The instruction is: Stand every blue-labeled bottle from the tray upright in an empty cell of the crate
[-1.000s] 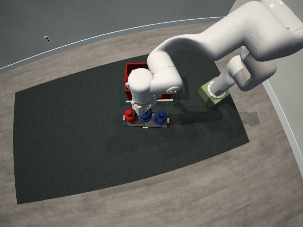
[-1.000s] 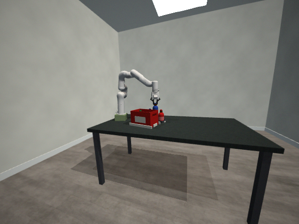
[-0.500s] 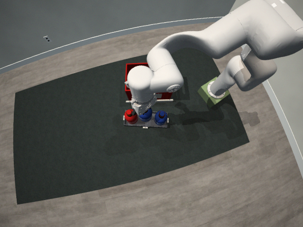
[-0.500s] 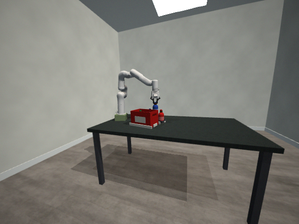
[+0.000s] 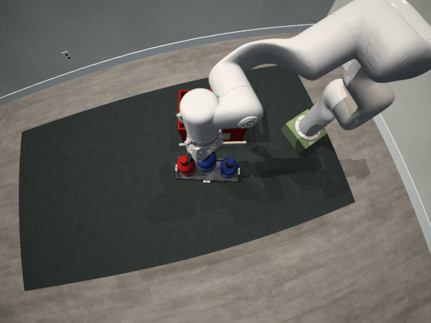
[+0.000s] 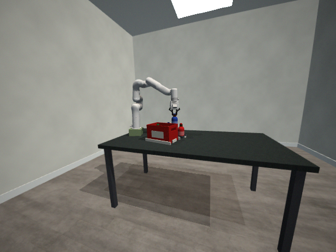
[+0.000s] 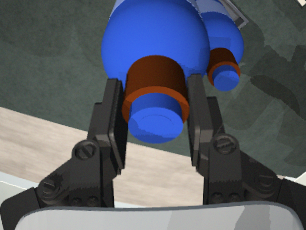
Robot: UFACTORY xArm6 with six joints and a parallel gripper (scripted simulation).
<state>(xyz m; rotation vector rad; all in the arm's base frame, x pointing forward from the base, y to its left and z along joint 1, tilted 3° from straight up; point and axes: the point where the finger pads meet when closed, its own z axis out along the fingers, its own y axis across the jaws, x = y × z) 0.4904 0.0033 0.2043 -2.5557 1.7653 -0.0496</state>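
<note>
Gripped at the brown neck between the black fingers of the tool — a glossy blue-shouldered bottle, blue-capped, upright and raised above the tray, beside the red crate. To either side on the tray, upright — a matching blue bottle and a red bottle with a red cap. Beneath tray and crate, a dark surface.

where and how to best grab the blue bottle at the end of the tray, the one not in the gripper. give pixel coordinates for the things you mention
Best gripped at the brown neck under the cap of that blue bottle (image 5: 229, 168) (image 7: 220, 37), jaws coming from above: it stands upright, and the neck is narrower than its round shoulders.
</note>
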